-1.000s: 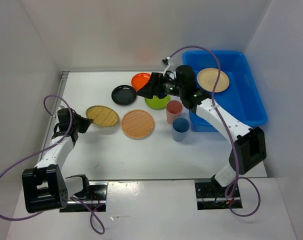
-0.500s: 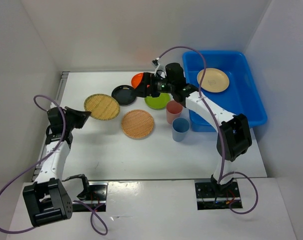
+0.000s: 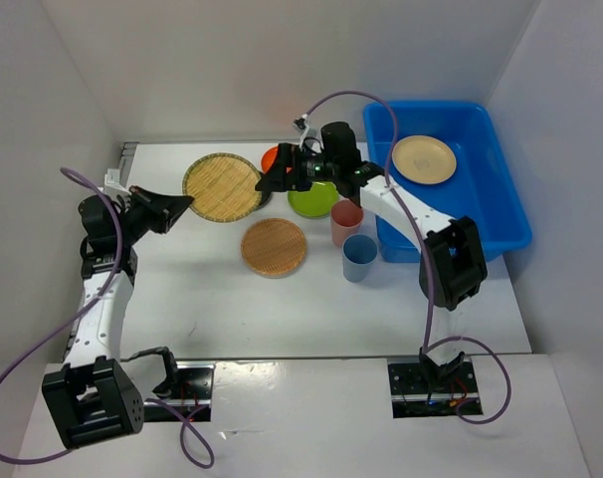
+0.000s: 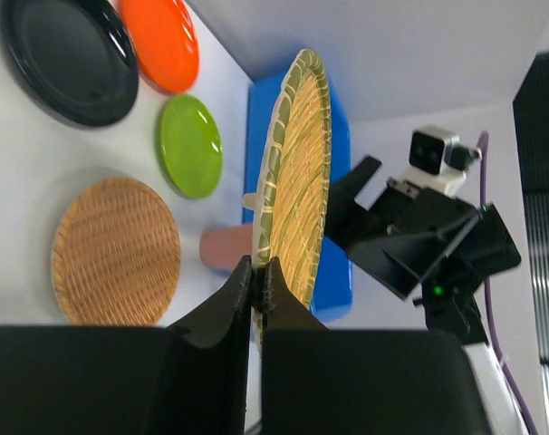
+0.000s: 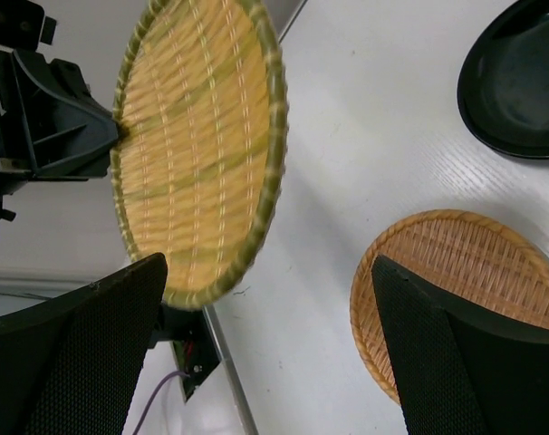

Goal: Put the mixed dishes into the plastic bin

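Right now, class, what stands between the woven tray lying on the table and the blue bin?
The pink cup and the blue cup, seen in the top view.

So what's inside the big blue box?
Just one tan plate lies inside the blue bin; the rest of its visible floor looks bare. The right arm covers the bin's near left corner, so that bit cannot be seen.

A green-rimmed woven tray (image 5: 197, 149) fills the upper left of the frame, tilted up off the white table (image 5: 374, 118) and pinched at its left edge by the left gripper (image 5: 111, 136). A black plate (image 5: 519, 86) lies at the upper right, cut by the frame. A brown woven tray (image 5: 456, 290) lies flat at the lower right. The right gripper (image 5: 267, 272) spreads its fingers (image 5: 75, 362) wide across the bottom, holding nothing.
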Controlling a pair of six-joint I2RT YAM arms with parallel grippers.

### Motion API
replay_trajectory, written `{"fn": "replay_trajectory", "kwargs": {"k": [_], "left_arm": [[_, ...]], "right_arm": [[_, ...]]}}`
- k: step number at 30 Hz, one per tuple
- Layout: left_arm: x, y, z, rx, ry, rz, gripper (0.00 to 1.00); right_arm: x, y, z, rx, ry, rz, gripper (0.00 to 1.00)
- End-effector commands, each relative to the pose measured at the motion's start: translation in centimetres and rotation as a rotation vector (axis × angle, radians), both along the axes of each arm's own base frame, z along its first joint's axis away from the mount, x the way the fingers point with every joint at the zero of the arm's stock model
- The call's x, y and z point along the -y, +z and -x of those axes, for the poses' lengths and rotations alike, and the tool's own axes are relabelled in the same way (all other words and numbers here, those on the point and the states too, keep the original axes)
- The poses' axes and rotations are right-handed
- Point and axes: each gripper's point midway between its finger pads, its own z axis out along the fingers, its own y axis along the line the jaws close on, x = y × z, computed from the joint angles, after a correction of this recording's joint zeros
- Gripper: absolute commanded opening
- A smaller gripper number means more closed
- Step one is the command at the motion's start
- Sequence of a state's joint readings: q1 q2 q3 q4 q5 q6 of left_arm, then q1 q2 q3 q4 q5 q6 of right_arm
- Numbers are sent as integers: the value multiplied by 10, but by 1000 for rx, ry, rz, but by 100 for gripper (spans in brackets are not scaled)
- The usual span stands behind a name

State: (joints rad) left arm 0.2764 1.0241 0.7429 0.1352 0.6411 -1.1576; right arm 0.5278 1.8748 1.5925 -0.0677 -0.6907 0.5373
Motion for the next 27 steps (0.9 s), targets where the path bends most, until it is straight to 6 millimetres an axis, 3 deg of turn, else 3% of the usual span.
{"fn": "replay_trajectory", "kwargs": {"k": [1,5,9,12,14,18,19,21,22,23,25,27], "left_arm": [[15,33,4,100,-133,20,0],[24,32,7,109,-217,36,0],[28,26,8,97,-280,21,0],[32,26,8,110,-325,28,0],[31,24,7,107,-328,12,0],[36,24,7,117,-366,6,0],[35,23,7,107,-367,3,0],[34,23,3,118,-361,-17,0],[34,22,4,110,-360,-13,0],[32,18,0,108,-353,-24,0],[29,9,-4,70,-347,-33,0],[26,3,-9,70,-339,-79,20]], "right_arm": [[-11,25,-2,51,32,-40,98],[-15,15,-4,31,49,-36,98],[-16,19,-3,28,54,-54,82],[-22,19,-4,20,64,-50,80],[-23,13,-3,7,73,-46,73],[-24,9,-3,-3,82,-44,51],[-28,12,1,-1,91,-45,39],[-29,10,1,-12,100,-42,25],[-29,13,1,-11,100,-43,10],[-29,13,0,-3,102,-41,4],[-28,12,0,-19,92,-27,0],[-26,21,-6,14,65,-13,0]]}}
